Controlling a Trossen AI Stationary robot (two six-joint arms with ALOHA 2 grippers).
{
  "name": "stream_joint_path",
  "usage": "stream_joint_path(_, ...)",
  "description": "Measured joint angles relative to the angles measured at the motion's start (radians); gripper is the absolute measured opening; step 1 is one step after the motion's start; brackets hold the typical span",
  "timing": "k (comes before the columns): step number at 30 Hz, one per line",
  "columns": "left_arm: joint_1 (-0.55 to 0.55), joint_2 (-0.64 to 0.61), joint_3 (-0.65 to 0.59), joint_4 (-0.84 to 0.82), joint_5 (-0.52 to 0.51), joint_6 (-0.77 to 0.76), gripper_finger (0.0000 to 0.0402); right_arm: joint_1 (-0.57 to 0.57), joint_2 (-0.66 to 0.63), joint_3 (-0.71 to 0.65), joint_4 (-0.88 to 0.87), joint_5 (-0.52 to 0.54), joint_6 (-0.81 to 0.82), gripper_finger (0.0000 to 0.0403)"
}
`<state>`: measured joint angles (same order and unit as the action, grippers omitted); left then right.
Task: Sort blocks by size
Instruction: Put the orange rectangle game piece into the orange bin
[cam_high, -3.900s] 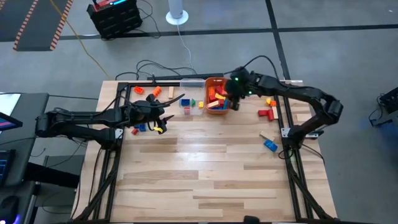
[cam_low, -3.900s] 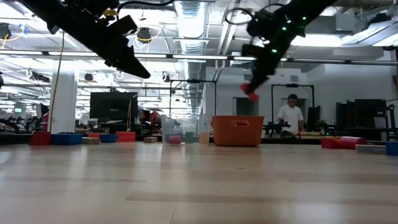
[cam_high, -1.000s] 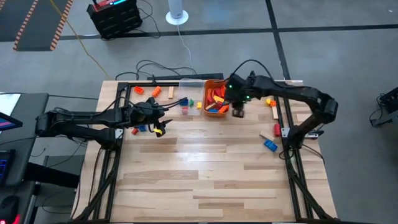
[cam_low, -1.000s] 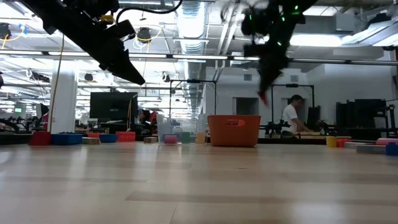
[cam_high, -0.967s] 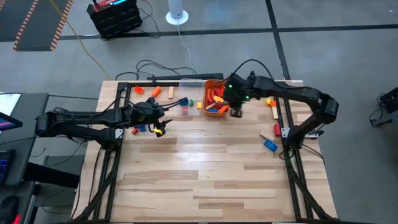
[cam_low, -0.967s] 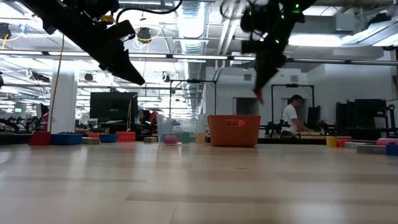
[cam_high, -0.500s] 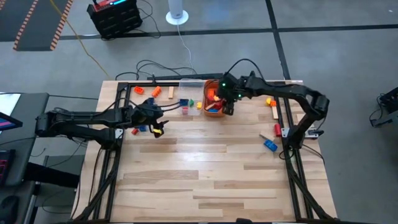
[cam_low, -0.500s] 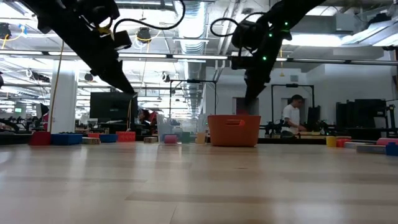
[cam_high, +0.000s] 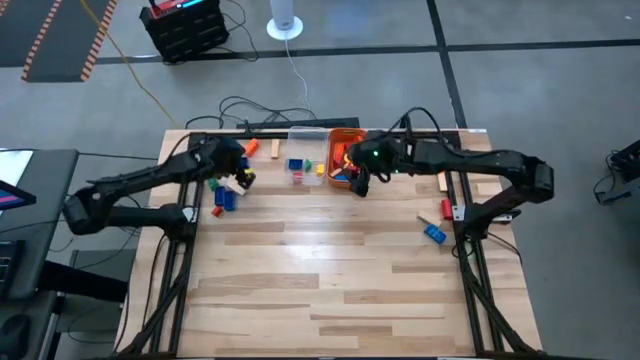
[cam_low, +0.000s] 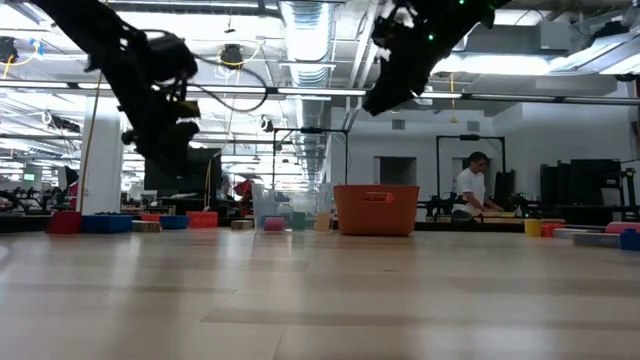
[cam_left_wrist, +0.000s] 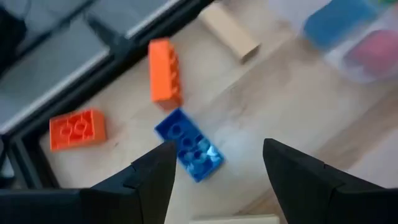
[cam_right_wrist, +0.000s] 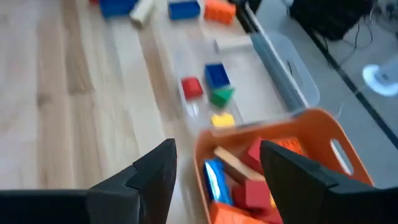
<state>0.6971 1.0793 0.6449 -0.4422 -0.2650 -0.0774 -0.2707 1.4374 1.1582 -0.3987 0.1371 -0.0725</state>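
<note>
Loose blocks lie at the table's far left: a blue one (cam_left_wrist: 189, 152), an orange bar (cam_left_wrist: 165, 78), an orange block (cam_left_wrist: 78, 129) and a wooden one (cam_left_wrist: 230, 31). My left gripper (cam_left_wrist: 214, 165) hangs open above them, clear of the blue block (cam_high: 227, 198). The clear tub (cam_high: 308, 150) holds red, blue, green and yellow blocks (cam_right_wrist: 208, 87). The orange tub (cam_high: 345, 150) holds red, blue and wooden blocks (cam_right_wrist: 239, 177). My right gripper (cam_right_wrist: 214, 162) hangs open, holding nothing, above the orange tub's near side (cam_high: 358, 183).
More blocks lie by the table's right edge: a red one (cam_high: 446, 208), a blue one (cam_high: 434, 233), a wooden bar (cam_high: 441, 178). The black frame rail (cam_high: 260, 127) runs along the far edge. The table's near half is bare wood (cam_high: 330, 290).
My left gripper has swung toward the table's far left corner, turned, and sunk a little over the loose blocks. My right gripper has gone toward the table's left along the orange tub's near side and tipped up; the red block at its tips no longer shows there.
</note>
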Motion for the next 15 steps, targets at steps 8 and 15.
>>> stream_joint_path(8,0.088,0.214,0.138,-0.035,0.055,-0.022,0.0233,0.094,-0.061,-0.020,0.212,0.004,-0.029,0.0260)
stream_joint_path(15,0.107,0.437,0.338,-0.032,0.051,0.076,0.0233,0.154,-0.076,-0.020,0.233,0.003,-0.041,0.0260)
